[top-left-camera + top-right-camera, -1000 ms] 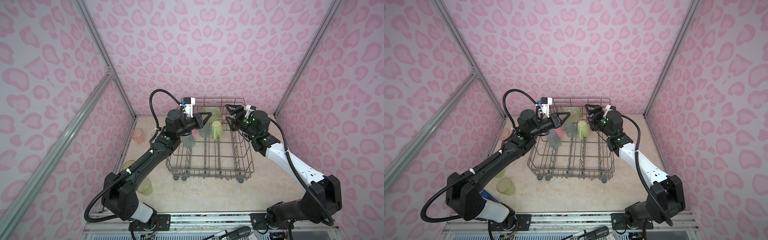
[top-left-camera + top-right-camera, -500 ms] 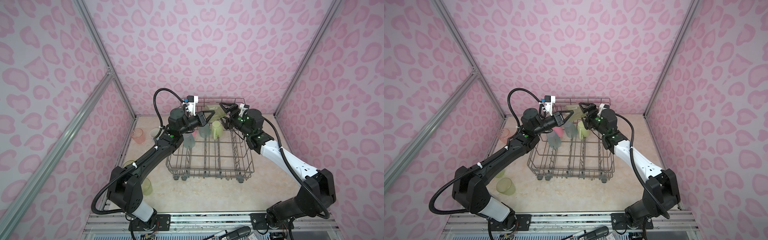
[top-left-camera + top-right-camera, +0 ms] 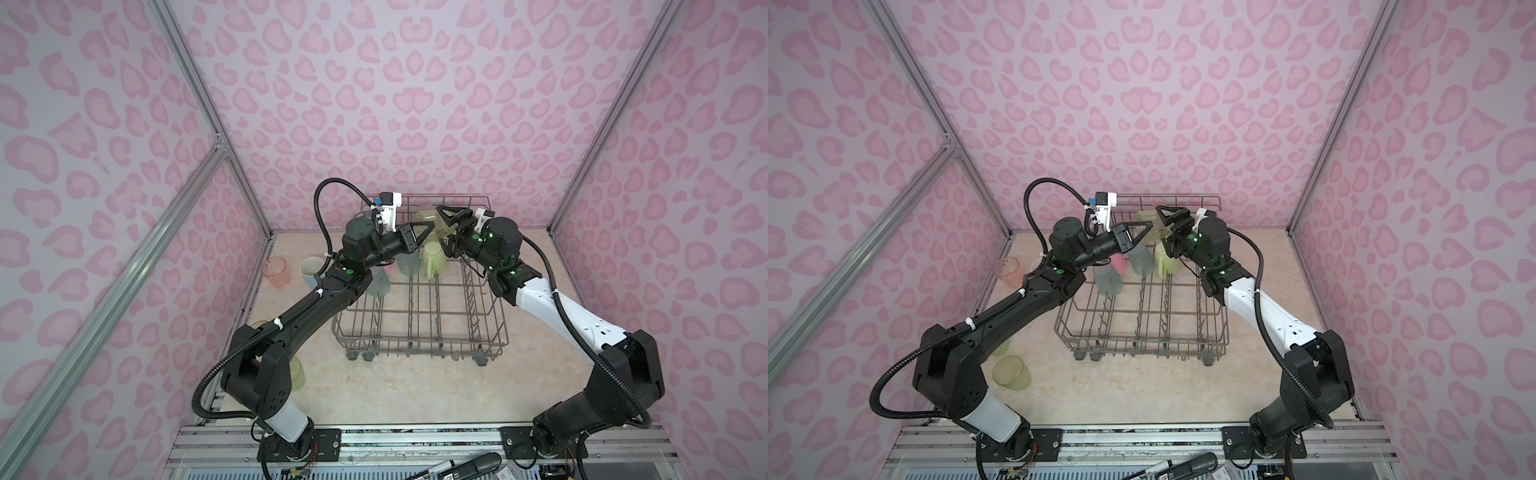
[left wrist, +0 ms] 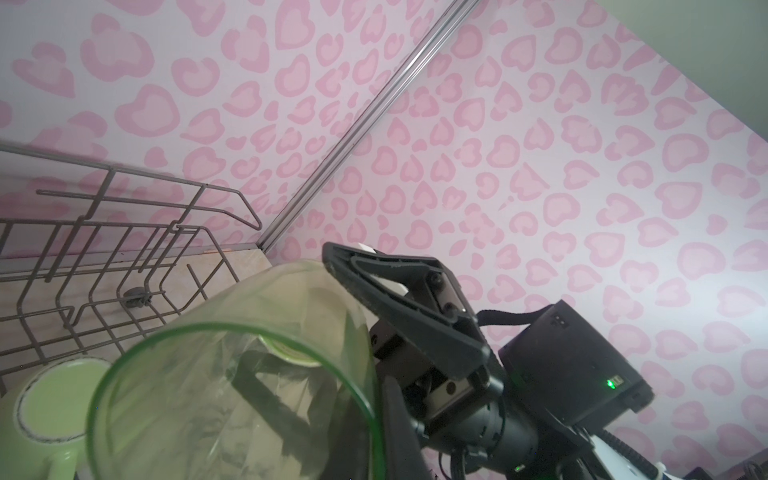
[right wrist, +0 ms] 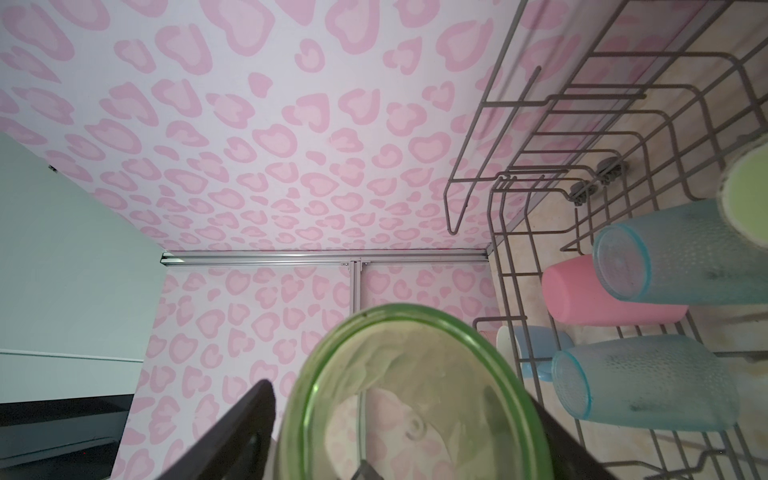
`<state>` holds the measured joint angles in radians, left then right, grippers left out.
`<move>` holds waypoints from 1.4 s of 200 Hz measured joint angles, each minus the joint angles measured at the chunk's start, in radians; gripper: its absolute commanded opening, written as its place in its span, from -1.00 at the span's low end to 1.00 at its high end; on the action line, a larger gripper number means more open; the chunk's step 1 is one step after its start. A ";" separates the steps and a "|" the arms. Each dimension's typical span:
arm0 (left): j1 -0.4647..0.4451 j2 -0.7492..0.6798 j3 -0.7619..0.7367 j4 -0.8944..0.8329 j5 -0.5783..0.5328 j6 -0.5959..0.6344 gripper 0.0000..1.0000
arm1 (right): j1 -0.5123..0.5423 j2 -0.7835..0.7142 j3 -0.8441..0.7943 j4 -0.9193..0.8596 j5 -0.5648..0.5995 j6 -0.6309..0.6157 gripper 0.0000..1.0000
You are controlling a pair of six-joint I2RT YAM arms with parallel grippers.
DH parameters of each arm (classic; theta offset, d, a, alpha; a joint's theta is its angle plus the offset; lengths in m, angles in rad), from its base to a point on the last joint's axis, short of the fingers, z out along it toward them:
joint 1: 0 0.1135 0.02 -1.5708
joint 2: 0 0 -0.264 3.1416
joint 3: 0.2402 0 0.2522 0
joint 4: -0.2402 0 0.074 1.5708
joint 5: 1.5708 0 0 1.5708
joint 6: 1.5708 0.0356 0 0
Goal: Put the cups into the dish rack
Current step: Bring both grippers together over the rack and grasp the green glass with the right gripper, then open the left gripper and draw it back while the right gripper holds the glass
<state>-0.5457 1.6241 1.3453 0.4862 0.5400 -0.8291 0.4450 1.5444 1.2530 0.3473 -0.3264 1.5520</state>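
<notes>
A clear green cup [image 3: 424,217] [image 3: 1148,218] hangs tilted above the back of the dish rack [image 3: 419,345] [image 3: 1142,343]. My left gripper [image 3: 430,226] [image 4: 374,436] is shut on its rim, one finger inside the wall and one outside. My right gripper [image 3: 442,228] [image 5: 415,436] faces it from the other side, open, with its fingers [image 5: 232,436] on either side of the cup's body [image 5: 415,395]; a thin gap shows on one side. In the rack's back rows stand a green mug [image 3: 434,259], two teal tumblers [image 3: 409,264] [image 3: 380,282] and a pink cup [image 3: 1120,262], all upside down.
Left of the rack on the table stand a salmon tumbler [image 3: 276,272] and a light-blue mug [image 3: 311,270]. Green tumblers [image 3: 1013,372] [image 3: 259,326] stand near the left arm's base. The rack's tall back rail [image 3: 449,199] is just behind both grippers. Dark tools [image 3: 478,461] lie at the front edge.
The right gripper has swung left to the green cup and now straddles it, its jaws a little narrower. The left gripper has carried the cup slightly right.
</notes>
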 measured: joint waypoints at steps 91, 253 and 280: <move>-0.001 -0.015 0.006 -0.022 0.000 0.009 0.05 | 0.008 -0.035 0.002 -0.012 0.042 -0.065 0.17; 0.009 -0.175 0.083 -0.652 -0.223 0.235 0.95 | 0.081 -0.151 -0.033 -0.232 0.257 -0.514 0.13; 0.033 -0.198 0.119 -0.813 -0.326 0.282 0.96 | 0.143 -0.161 -0.032 -0.268 0.348 -0.673 0.13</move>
<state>-0.5125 1.4258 1.4643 -0.3264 0.2142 -0.5468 0.5877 1.3834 1.2209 0.0792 0.0219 0.8795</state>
